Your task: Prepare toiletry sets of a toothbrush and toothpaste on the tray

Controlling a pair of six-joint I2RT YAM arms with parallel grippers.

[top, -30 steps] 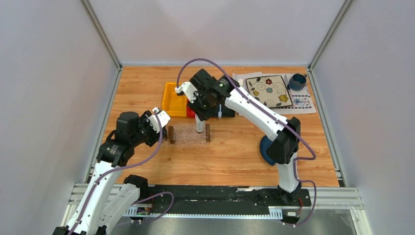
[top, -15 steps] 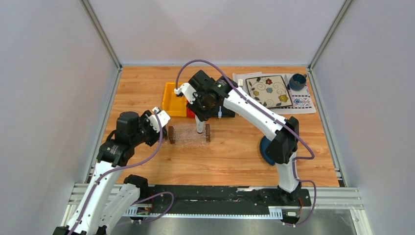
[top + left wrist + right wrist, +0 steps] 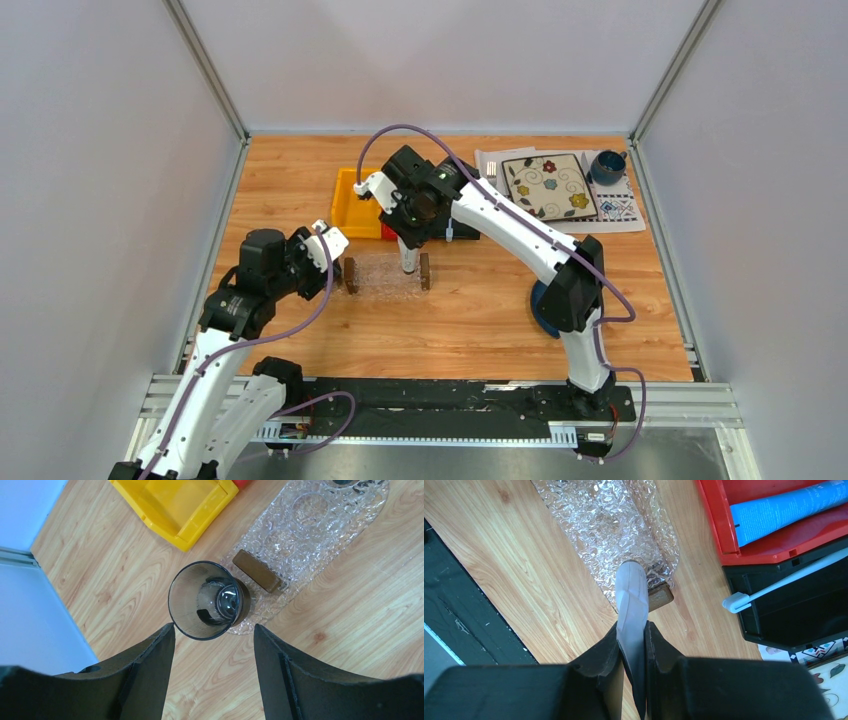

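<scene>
Dark cup (image 3: 207, 600) on left end of tray (image 3: 320, 530)

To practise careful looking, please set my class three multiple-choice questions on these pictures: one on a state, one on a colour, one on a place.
1. The left hand is:
A. open and gripping nothing
B. shut on a tube
C. out of view

2. The toothpaste tube held in the right hand is:
A. blue
B. white-grey
C. yellow

3. The blue toothpaste tube lies:
A. in the left hand
B. in the red bin
C. in the right hand

Answers:
1 A, its fingers stand wide apart in the left wrist view.
2 B, the tube pinched between the fingers is white-grey.
3 B, the right wrist view shows it inside the red walls.
</scene>
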